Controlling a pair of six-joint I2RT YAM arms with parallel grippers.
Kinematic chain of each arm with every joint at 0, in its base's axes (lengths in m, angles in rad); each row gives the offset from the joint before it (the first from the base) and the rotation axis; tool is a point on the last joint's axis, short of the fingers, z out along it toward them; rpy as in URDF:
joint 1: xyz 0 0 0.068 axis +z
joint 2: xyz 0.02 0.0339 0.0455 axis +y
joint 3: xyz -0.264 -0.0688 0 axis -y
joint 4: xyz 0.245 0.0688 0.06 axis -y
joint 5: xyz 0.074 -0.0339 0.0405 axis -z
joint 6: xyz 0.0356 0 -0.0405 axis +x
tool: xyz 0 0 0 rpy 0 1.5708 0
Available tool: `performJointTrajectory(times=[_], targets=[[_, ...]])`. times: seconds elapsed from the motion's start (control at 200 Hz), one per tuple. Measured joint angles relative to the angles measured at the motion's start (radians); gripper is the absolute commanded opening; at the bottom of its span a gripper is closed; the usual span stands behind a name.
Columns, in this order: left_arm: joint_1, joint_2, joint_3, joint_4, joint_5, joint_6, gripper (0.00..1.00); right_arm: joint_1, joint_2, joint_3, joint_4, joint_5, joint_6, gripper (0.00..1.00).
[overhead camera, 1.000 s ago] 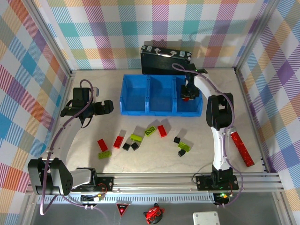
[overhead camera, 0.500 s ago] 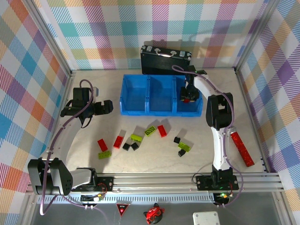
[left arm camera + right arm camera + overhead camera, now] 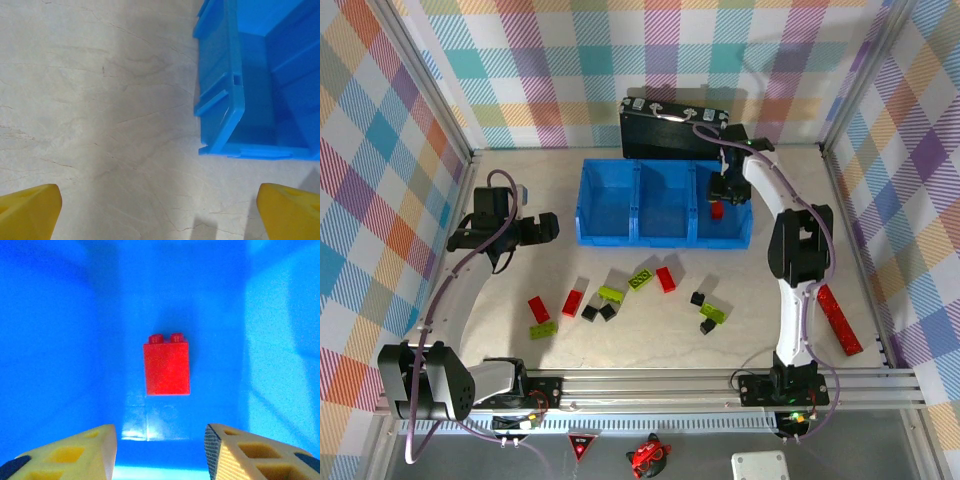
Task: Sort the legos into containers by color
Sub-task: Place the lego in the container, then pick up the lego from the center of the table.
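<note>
1. The right gripper (image 3: 728, 187) hangs over the right-hand compartment of the blue bin (image 3: 665, 240), just above centre in the top view. Its wrist view shows the jaws about half open, with nothing between them.
2. One red brick (image 3: 166, 369) lies flat on that compartment's floor, studs toward the top of the frame, clear of the walls (image 3: 60, 340) and of both fingertips (image 3: 102, 437). In the top view it is the red spot (image 3: 716, 211) just below the gripper.
3. My reading is that this drop is done and red now belongs in the right-hand compartment. The other two compartments look bare.
4. To finish the step well, lift straight up with the jaws kept apart, and swing toward the bottom of the frame only once the fingers are above the rim. A sideways pull at this height could catch the bin wall and drag the bin.
5. The loose bricks lie in a band below the bin. The nearest red brick (image 3: 665, 279) is the sensible next pick, with lime bricks (image 3: 641, 280) just beside it, so the pinch should run across its short sides.
6. The left gripper (image 3: 548, 228) hovers over bare table (image 3: 100, 125) left of the bin's corner (image 3: 220, 100). Its yellow fingers (image 3: 30, 212) are spread and empty. It is well placed for the red bricks (image 3: 538, 309) at lower left.
</note>
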Motion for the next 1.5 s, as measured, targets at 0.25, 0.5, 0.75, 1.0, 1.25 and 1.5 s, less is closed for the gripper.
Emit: performJointTrajectory(times=[0.25, 0.5, 0.75, 1.0, 1.25, 1.5], targets=[[0.0, -0.001, 0.0, -0.002, -0.027, -0.024, 1.0, 0.002, -0.132, -0.088, 0.002, -0.003, 0.0, 0.51], [-0.023, 0.001, 0.003, -0.085, -0.04, -0.055, 0.97, 0.017, -0.218, -0.229, 0.004, -0.012, 0.0, 0.52], [-0.109, -0.003, 0.005, -0.189, -0.033, -0.162, 0.93, 0.029, -0.366, -0.342, 0.016, -0.023, 0.0, 0.52], [-0.251, -0.068, -0.087, -0.238, -0.056, -0.284, 0.9, 0.029, -0.46, -0.417, 0.022, -0.022, -0.005, 0.52], [-0.367, -0.068, -0.152, -0.264, -0.108, -0.362, 0.87, 0.029, -0.494, -0.466, 0.024, -0.018, -0.023, 0.53], [-0.439, -0.067, -0.189, -0.262, -0.138, -0.414, 0.83, 0.029, -0.518, -0.503, 0.025, -0.019, -0.027, 0.53]])
